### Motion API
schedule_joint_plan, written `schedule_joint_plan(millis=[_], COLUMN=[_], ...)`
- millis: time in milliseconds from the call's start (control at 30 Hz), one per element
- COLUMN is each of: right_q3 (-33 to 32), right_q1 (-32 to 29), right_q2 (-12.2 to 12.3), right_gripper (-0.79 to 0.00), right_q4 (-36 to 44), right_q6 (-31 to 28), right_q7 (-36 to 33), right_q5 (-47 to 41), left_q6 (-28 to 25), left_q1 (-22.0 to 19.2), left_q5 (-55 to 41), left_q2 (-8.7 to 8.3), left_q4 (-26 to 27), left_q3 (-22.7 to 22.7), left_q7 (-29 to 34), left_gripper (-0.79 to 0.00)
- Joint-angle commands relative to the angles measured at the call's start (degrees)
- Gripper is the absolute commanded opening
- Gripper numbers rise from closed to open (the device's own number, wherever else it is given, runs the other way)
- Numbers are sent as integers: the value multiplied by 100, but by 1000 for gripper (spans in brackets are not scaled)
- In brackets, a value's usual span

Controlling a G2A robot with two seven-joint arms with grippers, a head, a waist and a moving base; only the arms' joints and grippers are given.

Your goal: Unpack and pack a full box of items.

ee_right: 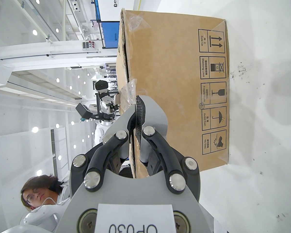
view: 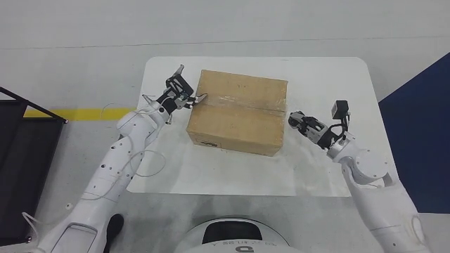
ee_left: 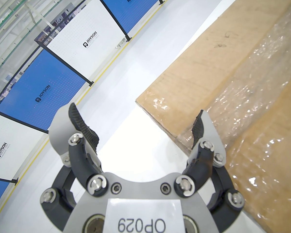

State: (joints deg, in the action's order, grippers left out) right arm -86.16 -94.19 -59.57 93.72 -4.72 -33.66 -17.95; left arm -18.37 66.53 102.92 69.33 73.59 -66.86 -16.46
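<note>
A closed cardboard box (view: pixel 235 112) with clear tape along its top seam sits in the middle of the white table (view: pixel 316 77). My left gripper (view: pixel 191 84) is open at the box's left end, near the far corner. In the left wrist view the left gripper (ee_left: pixel 138 124) has one finger over the taped seam of the box (ee_left: pixel 232 73) and the other out over the table. My right gripper (view: pixel 292 118) is shut at the box's right end. In the right wrist view the right gripper (ee_right: pixel 137 107) rests against the top edge of the box (ee_right: pixel 174 86), just below a loose tape end (ee_right: pixel 129 89).
Bare table lies in front of the box and to its right. A black frame (view: pixel 21 133) stands on the floor off the left side, by a yellow floor line (view: pixel 91 114). A blue panel (view: pixel 422 126) stands to the right of the table.
</note>
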Motion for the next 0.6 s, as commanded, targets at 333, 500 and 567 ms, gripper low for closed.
schedule_joint_plan(millis=[333,500,567], right_q3=[-269,-479,-496], right_q1=[-510,-1076,-1053], right_q2=[-53,-96,-87], right_gripper=[0,0,0], right_q4=[93,429,580], right_q6=[-896,-2340,-2532], right_q7=[593,915,611], right_q5=[-329,-354,-373], left_q6=[-8,-4,-4], left_q1=[-66,-57,-57], left_q5=[168,182,182], left_q2=[20,14,14], left_q4=[-119,-97,-97], left_q3=[192,176,176], left_q7=[-33,-13,-13], left_gripper=[0,0,0])
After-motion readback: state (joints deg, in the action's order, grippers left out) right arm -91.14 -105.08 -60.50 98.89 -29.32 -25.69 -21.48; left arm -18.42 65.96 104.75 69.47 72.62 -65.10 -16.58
